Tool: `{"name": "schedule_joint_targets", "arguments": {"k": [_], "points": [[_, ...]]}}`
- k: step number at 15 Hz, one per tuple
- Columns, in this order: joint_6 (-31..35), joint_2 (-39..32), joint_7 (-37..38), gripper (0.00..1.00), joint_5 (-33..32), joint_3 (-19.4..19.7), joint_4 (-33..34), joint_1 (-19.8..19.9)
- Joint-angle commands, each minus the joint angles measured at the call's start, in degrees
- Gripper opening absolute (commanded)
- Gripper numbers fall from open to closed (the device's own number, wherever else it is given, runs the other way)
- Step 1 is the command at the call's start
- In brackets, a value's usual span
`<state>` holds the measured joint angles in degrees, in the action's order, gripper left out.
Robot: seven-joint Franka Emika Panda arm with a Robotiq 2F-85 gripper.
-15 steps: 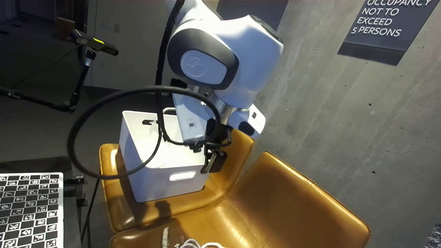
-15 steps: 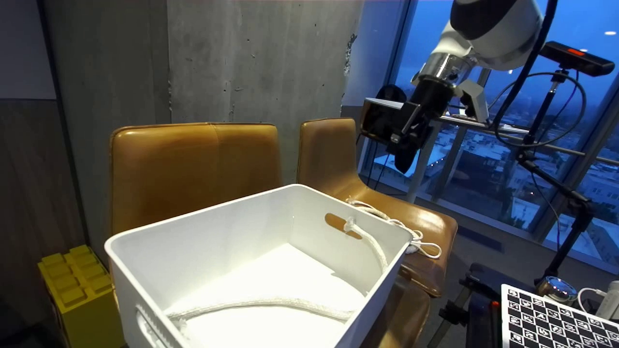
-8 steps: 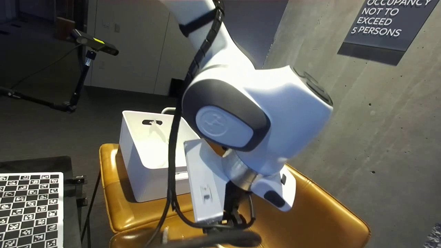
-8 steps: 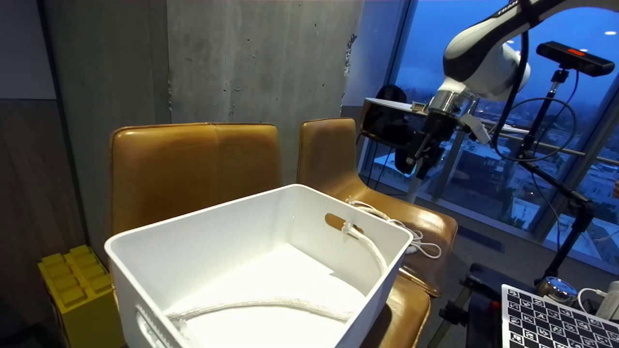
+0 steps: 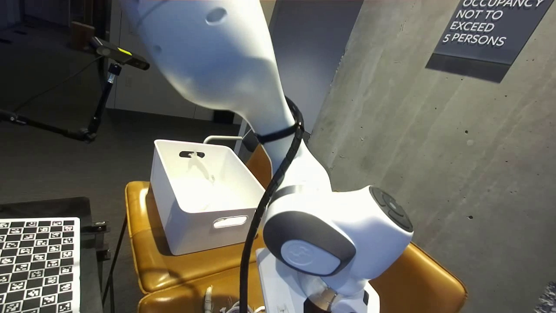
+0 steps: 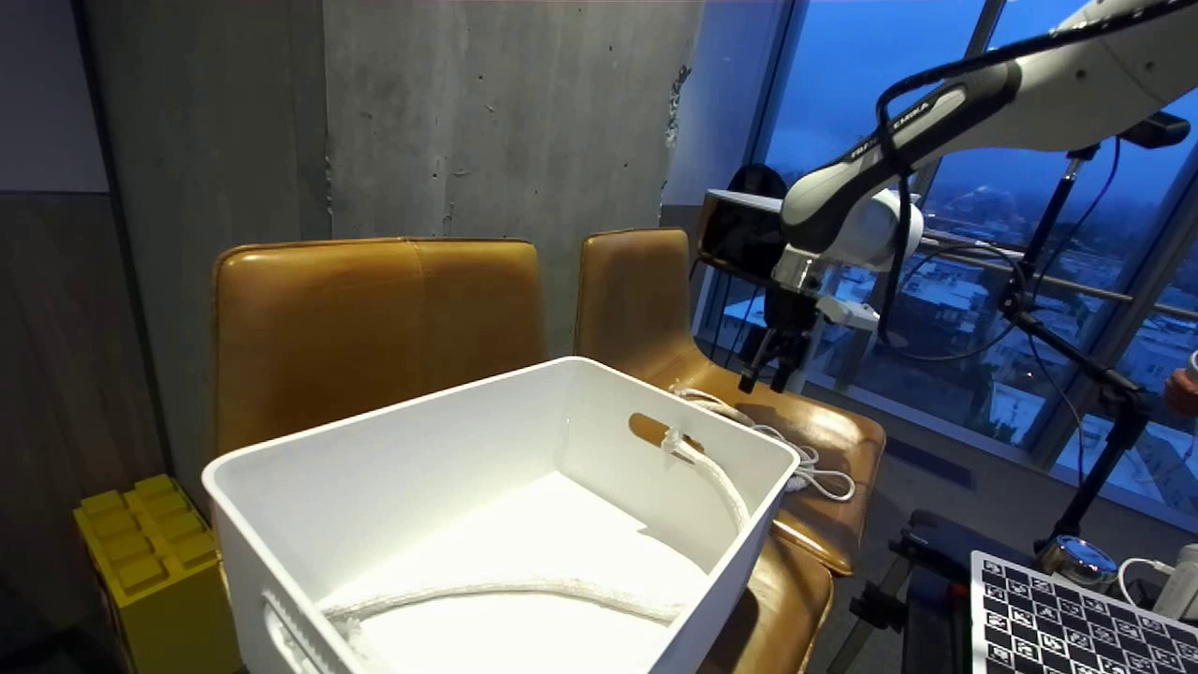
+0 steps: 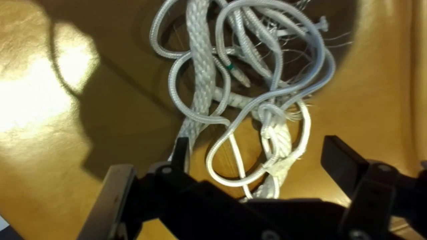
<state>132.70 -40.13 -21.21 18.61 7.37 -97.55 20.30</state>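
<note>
In the wrist view my gripper (image 7: 256, 146) stands wide open, with nothing gripped. Beyond its fingers lies a tangle of thin white cord (image 7: 230, 130) and thicker braided rope (image 7: 201, 63) on tan leather. One finger overlaps the thick rope in the picture; contact cannot be told. In an exterior view the gripper (image 6: 763, 382) hangs above the far chair's seat, over the rope pile (image 6: 805, 468). A white bin (image 6: 449, 426) holds a curved rope (image 6: 524, 587) on its floor and another rope (image 6: 716, 473) leaning at its handle hole. In the remaining exterior view the fingers are out of frame.
The bin stands on one tan chair (image 6: 374, 328), beside the second chair (image 6: 632, 300). A yellow block (image 6: 159, 562), a patterned board (image 5: 39, 265) and a camera on a stand (image 5: 119, 54) are around. A concrete wall (image 5: 434, 152) rises behind the chairs.
The arm has swung away from beside the bin and come down over the second chair, its gripper now pointing downward above the ropes. The rope end at the bin's handle has shifted slightly.
</note>
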Motion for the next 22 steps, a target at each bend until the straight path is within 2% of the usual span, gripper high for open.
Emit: {"name": "schedule_joint_targets", "arguments": {"k": [1,7,8,9,10,11,15,16,17,18,19,22], "points": [[-0.1,-8.7,9.2,1.00,-6.1,1.5,9.2,-1.1],[-1.6,-16.7,17.2,1.00,-10.5,1.4,18.3,-1.1],[-1.6,-17.6,17.8,0.95,-10.8,1.4,19.3,-1.1],[-1.8,-18.3,18.4,0.81,-11.1,1.4,20.4,-1.1],[-1.8,-18.8,18.9,0.71,-11.3,1.3,21.0,-1.2],[-1.8,-19.2,19.3,0.68,-11.5,1.3,21.5,-1.3],[-1.3,-18.6,19.9,0.38,-12.1,1.0,20.7,-2.2],[-1.2,-18.3,20.0,0.38,-12.2,1.0,20.4,-2.5],[-1.1,-17.9,20.0,0.45,-12.4,1.1,19.8,-2.8],[-0.9,-17.7,20.0,0.66,-12.5,1.1,19.4,-3.1],[-0.8,-17.6,20.0,0.66,-12.6,1.1,19.2,-3.3],[-0.7,-17.3,19.9,0.86,-13.2,1.2,18.6,-3.9]]}}
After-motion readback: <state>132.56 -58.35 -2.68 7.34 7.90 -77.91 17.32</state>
